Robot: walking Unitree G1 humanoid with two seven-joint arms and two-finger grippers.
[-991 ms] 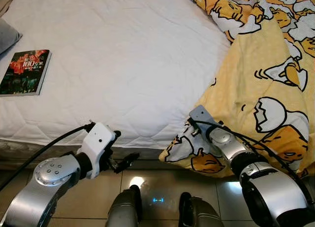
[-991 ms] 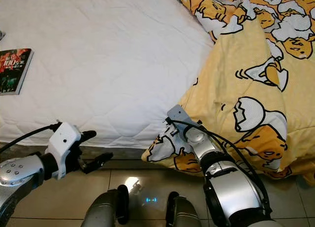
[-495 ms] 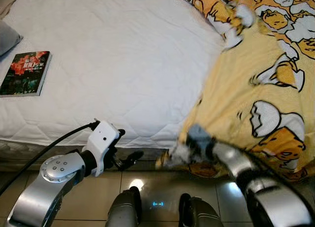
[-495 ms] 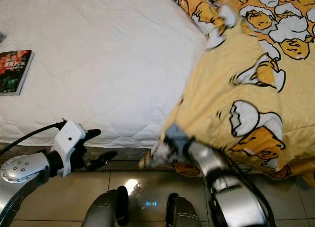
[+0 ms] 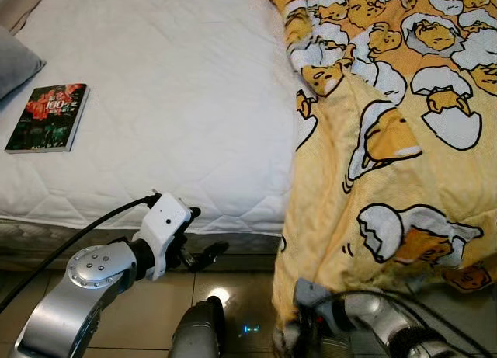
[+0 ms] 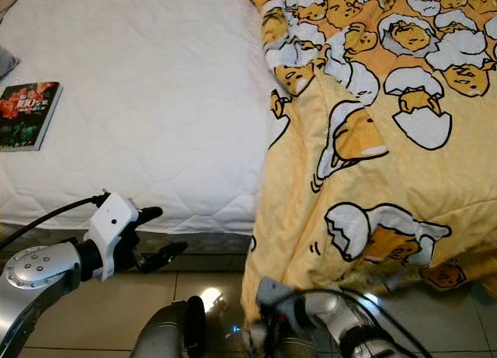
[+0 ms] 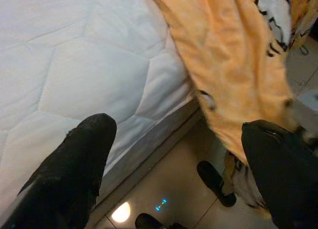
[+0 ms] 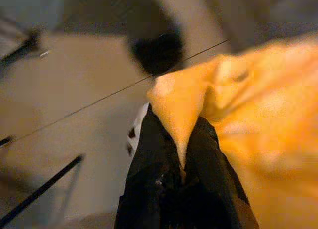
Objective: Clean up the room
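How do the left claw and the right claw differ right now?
The left claw is open and holds nothing; the right claw is shut on the yellow blanket. The left hovers by the mattress edge; the right sits low over the floor. Both have black fingers.

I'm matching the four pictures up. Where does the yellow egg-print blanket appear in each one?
Left eye view: blanket over the right side.
Right eye view: right side, hanging to the floor.
Left wrist view: upper right, beyond the open left end effector.
Right wrist view: its edge pinched by the right end effector.
Shared landmark: tiled floor.
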